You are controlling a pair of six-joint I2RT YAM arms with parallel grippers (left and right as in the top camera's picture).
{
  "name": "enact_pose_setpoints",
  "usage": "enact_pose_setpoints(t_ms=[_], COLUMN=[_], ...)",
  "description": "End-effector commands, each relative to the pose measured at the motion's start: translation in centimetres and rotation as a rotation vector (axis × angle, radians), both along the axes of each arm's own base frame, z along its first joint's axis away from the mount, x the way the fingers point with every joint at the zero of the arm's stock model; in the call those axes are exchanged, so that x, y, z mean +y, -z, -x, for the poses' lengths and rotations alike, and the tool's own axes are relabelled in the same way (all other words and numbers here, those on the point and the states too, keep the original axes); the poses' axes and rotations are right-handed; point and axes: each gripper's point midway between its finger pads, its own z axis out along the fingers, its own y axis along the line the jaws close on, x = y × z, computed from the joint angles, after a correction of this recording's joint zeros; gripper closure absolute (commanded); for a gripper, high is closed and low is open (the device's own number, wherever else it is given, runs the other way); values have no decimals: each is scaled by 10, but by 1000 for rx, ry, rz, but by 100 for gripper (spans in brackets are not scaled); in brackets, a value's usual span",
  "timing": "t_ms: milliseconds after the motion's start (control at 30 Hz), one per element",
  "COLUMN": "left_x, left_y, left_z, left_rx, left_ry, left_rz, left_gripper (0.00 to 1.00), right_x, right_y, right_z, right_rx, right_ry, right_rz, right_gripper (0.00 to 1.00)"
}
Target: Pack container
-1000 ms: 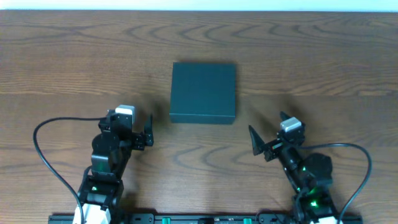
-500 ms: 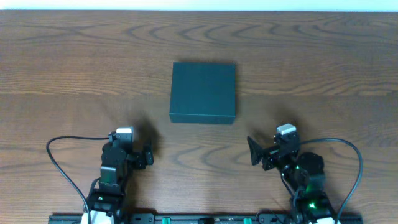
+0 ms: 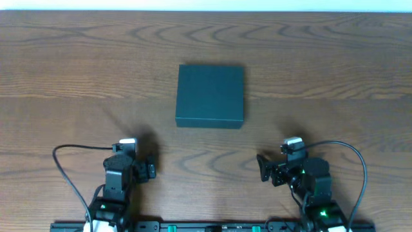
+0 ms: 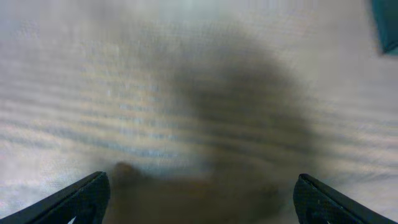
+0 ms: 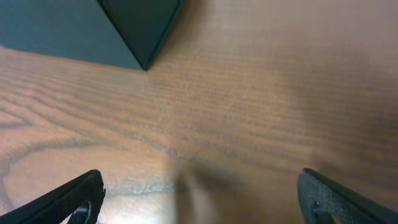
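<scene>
The container [image 3: 210, 95] is a dark teal square box, lid shut, lying flat in the middle of the wooden table. My left gripper [image 3: 147, 169] sits low near the front left, well short of the box, open and empty. My right gripper [image 3: 263, 169] mirrors it at the front right, also open and empty. In the left wrist view only a corner of the container [image 4: 389, 25] shows at the top right, beyond the open left gripper [image 4: 202, 200]. The right wrist view has the container [image 5: 93, 28] at the top left, far ahead of the spread right gripper [image 5: 202, 199].
Bare wood-grain table [image 3: 322, 58] surrounds the box on all sides. Black cables [image 3: 61, 161] loop beside each arm base at the front edge.
Both arms have drawn back toward the front edge, away from the box, and folded lower. The jaws stayed wide and the box has not moved.
</scene>
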Motion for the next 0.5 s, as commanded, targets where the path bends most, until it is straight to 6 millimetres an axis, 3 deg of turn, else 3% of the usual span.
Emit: enact_pose_setpoints(t_ms=[0,133,300,467], left_x=[5,2,1,7], left_y=[-5,-45,-98,-119], left_z=[2,-14,-23,-23], left_rx=[-34,-225,-459,-555], left_ry=[-28,-28,-29,-51], left_rz=[-2,34,77,88], left_gripper=[5,5,4,5], right_x=[1,-3,-23,-36], right_y=[-17,-54,-101,-124], right_z=[-5,-14,-19,-18], right_rx=[-74,-239,-448,-550], right_ry=[8,30,109,158], right_rz=[-19,-46,-63,-62], right_gripper=[1,1,1,1])
